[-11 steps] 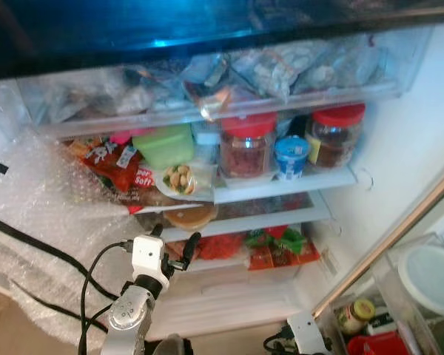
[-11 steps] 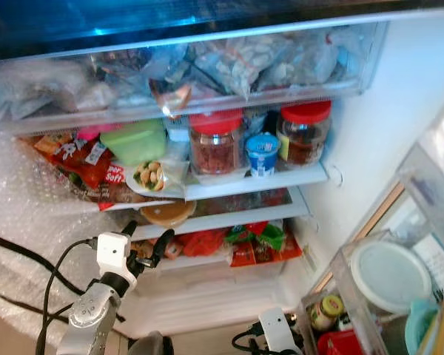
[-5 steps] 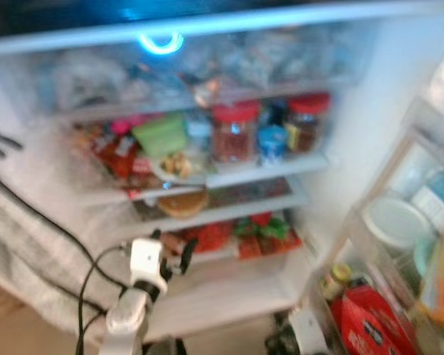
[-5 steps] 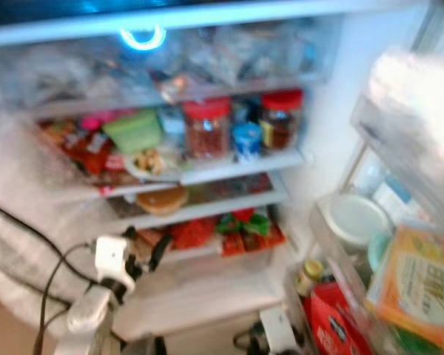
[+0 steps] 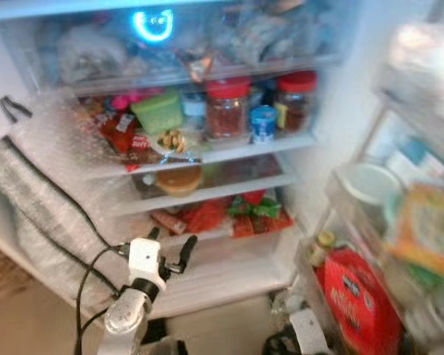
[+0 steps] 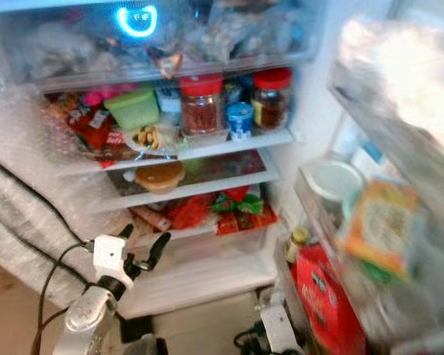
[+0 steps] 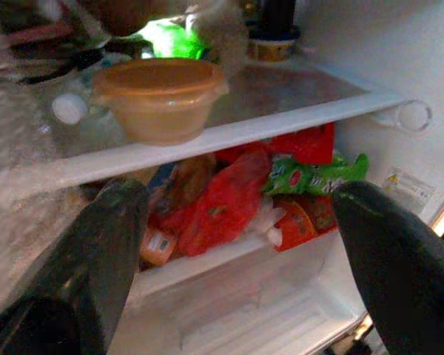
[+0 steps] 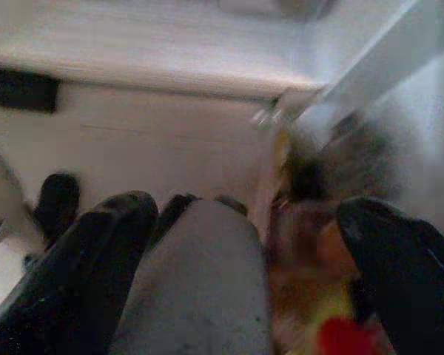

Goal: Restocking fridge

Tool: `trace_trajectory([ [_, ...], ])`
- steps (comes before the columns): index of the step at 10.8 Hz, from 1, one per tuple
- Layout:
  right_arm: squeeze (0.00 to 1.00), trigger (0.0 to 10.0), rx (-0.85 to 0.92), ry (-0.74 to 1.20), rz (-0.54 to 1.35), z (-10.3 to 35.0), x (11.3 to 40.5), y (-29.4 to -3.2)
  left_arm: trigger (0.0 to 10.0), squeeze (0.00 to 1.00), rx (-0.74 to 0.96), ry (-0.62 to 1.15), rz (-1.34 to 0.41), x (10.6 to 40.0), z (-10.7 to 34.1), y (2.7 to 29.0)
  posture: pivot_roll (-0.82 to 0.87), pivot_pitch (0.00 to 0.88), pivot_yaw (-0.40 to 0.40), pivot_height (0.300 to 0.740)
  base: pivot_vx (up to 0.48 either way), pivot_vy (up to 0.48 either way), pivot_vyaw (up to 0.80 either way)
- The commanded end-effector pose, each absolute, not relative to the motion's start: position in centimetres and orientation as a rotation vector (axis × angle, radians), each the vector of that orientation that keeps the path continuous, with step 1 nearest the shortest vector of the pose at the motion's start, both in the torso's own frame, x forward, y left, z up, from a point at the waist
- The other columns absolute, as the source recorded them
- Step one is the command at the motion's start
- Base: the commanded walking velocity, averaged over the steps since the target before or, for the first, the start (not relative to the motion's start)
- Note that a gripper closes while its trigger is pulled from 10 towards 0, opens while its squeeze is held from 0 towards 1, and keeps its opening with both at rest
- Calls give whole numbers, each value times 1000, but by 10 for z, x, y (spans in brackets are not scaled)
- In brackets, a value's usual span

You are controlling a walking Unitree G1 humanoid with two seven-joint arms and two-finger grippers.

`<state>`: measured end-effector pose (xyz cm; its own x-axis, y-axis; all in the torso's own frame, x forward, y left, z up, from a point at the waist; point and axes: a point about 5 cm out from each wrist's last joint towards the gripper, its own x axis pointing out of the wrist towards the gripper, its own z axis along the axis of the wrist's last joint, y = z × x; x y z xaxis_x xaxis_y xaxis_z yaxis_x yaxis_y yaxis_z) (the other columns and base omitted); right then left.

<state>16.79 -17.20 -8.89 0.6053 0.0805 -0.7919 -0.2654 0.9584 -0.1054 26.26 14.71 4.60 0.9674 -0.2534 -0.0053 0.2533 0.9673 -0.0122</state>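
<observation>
1. Step, by judgement: positioning at the open fridge (image 5: pixel 333 111); nothing in hand for restocking yet.
2. Left gripper (image 5: pixel 168 245): raised before the lower shelf, jaws wide, empty, aimed at the red packets (image 7: pixel 226 203) beneath the tan tub (image 7: pixel 160 96).
3. Right gripper (image 8: pixel 244 244): low near the floor, jaws wide, empty.
4. Next, likely: fetch stock, choose free shelf space.

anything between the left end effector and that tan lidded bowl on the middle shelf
Nothing visible does. The left end effector is open, below and in front of the tan lidded bowl, which sits near the shelf edge with open space in front of it.
</observation>
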Motion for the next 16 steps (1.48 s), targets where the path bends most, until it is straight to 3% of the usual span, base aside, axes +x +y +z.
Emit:
trace_trajectory([
  [1,0,10000,-216,941,209,-94,158,-171,10000,0,-17,36,-244,260,41,148,-66,52,47,670,-266,0,0],
  [3,0,10000,-215,942,207,-93,162,-170,10000,0,-19,125,-211,256,26,154,-63,53,48,670,-133,0,0],
  [7,0,10000,-217,954,203,-92,163,-173,10000,0,50,511,-59,225,-36,190,-58,54,47,670,0,0,0],
  [8,0,10000,-217,955,199,-93,162,-174,10000,0,51,663,30,205,-57,205,-62,53,48,670,0,0,0],
  [12,0,10000,-217,953,200,-93,160,-175,10000,0,66,799,62,174,-77,210,-57,57,48,670,0,360,0],
  [16,0,10000,-215,949,206,-93,161,-172,10000,0,70,844,59,163,-84,210,-61,52,54,670,0,480,0],
])
